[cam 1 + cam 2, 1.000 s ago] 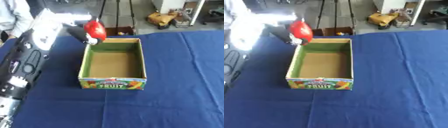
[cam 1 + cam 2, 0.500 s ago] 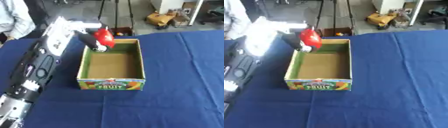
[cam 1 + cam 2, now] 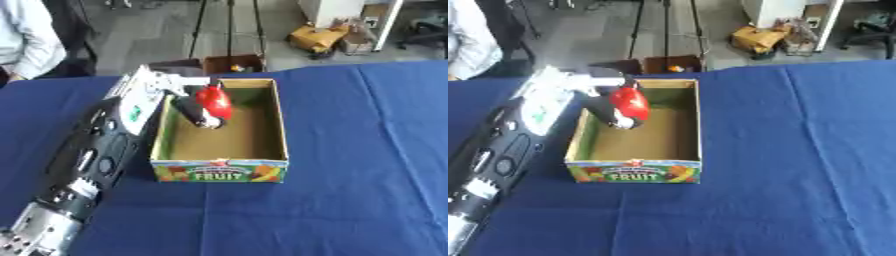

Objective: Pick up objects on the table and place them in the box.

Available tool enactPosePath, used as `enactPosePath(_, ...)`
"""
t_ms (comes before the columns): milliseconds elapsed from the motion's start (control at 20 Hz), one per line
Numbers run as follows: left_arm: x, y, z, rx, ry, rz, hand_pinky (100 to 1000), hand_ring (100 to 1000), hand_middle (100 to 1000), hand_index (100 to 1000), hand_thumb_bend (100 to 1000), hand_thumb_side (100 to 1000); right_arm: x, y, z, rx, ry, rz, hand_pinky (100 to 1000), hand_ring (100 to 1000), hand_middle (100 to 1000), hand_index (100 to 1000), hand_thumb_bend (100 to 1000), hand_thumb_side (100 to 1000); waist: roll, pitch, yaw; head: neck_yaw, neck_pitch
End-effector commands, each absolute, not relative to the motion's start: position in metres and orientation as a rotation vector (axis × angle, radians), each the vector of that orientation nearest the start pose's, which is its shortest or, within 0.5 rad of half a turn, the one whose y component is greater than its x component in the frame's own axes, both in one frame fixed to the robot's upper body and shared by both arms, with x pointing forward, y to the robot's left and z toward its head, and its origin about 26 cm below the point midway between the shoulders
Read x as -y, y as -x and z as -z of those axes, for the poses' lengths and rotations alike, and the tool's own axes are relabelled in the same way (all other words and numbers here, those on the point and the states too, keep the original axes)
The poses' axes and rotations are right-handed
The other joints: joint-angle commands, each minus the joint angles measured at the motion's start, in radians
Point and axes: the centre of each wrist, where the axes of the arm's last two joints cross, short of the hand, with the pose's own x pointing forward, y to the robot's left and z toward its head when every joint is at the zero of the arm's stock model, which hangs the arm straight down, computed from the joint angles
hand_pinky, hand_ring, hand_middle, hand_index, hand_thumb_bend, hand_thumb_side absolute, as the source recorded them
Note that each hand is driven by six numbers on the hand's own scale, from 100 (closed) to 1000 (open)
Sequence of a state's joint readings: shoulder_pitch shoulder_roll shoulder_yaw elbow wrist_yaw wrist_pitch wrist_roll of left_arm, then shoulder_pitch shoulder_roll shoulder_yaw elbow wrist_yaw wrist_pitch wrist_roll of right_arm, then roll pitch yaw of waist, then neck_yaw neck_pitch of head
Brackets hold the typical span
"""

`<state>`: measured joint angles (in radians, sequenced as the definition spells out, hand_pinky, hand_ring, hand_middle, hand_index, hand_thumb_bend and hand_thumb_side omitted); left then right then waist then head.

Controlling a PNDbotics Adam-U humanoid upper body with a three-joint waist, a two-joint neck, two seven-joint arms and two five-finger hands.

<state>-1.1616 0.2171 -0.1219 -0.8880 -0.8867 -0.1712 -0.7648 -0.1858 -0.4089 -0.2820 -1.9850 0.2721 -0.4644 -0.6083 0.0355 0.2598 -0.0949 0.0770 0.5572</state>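
You're at the placing step: your left hand [image 3: 194, 107], fingers curled round the red object [image 3: 213, 100], hangs inside the box [image 3: 282, 131] near its far-left corner; next, open them to release it

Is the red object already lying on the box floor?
No, the left hand holds the red object above the box floor.

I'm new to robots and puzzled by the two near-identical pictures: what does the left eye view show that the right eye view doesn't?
Only the left eye view: more of the silver piece of the left arm at the bottom left corner.
Only the right eye view: more blue tablecloth to the right of the box.
Both: the left hand curled round a red object over the open fruit box, a person's sleeve at top left, and no right hand.
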Motion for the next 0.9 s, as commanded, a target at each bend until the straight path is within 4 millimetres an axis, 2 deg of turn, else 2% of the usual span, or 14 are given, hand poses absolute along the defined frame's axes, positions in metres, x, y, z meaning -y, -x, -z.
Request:
enactPosePath(50,-0.153,-0.494,-0.262,1.375,-0.577,1.753,157,488,557,703,100,379,0.351,-0.277,-0.209,-3.152,-1.095,-0.208,727,762,583,757,100,961,-0.004,-0.014,-0.004,0.004,-0.008)
enactPosePath(400,-0.149,-0.499,-0.247,1.323,-0.641,1.763,178,498,564,742,100,372,0.351,-0.277,-0.21,-3.15,-1.087,-0.21,727,762,583,757,100,956,-0.001,-0.012,-0.012,0.004,-0.003)
enactPosePath(600,-0.149,-0.501,-0.241,1.303,-0.65,1.774,193,515,584,812,100,367,0.351,-0.277,-0.21,-3.149,-1.088,-0.211,727,762,582,757,100,957,0.0,-0.009,-0.014,-0.001,0.001)
enactPosePath(800,-0.148,-0.502,-0.238,1.29,-0.627,1.803,254,578,638,872,100,385,0.351,-0.277,-0.21,-3.149,-1.086,-0.213,727,762,581,758,100,957,0.0,-0.008,-0.017,-0.004,0.001)
enactPosePath(900,-0.147,-0.501,-0.238,1.284,-0.611,1.822,361,625,676,903,100,413,0.351,-0.277,-0.21,-3.149,-1.086,-0.215,727,762,581,758,100,956,-0.001,-0.008,-0.018,-0.005,0.001)
